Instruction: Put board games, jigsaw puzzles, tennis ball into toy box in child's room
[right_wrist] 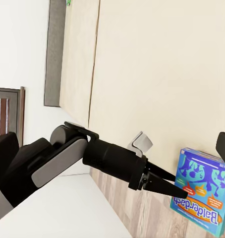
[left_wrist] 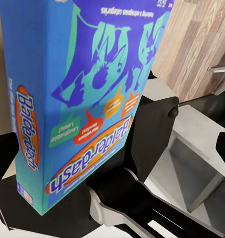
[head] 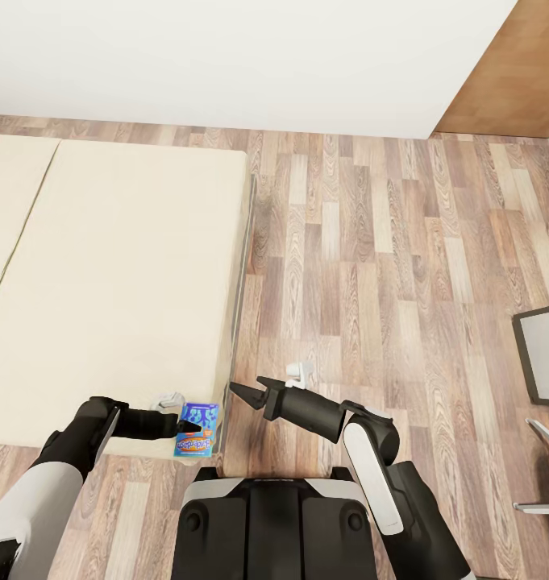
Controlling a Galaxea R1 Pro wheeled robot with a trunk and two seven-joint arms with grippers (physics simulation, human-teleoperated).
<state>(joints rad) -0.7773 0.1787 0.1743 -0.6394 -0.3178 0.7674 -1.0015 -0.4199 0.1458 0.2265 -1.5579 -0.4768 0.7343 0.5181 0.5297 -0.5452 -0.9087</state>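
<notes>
My left gripper [head: 185,425] is shut on a blue board game [head: 198,431], a box printed "Balderdash", held at the near corner of the bed [head: 121,274]. The left wrist view shows the box [left_wrist: 83,74] up close, standing between the dark fingers [left_wrist: 153,124]. The right wrist view shows the same box [right_wrist: 201,191] at the tip of my left gripper [right_wrist: 164,186], against the beige mattress [right_wrist: 157,64]. My right gripper [head: 246,388] hangs open and empty over the floor, just right of the box, pointing toward it.
Wood-plank floor [head: 387,266] spreads to the right of the bed, with a white wall [head: 226,56] behind. A dark-framed grey panel [head: 544,350] and thin metal legs [head: 540,467] stand at the right edge. The grey headboard [right_wrist: 55,49] lies at the bed's far end.
</notes>
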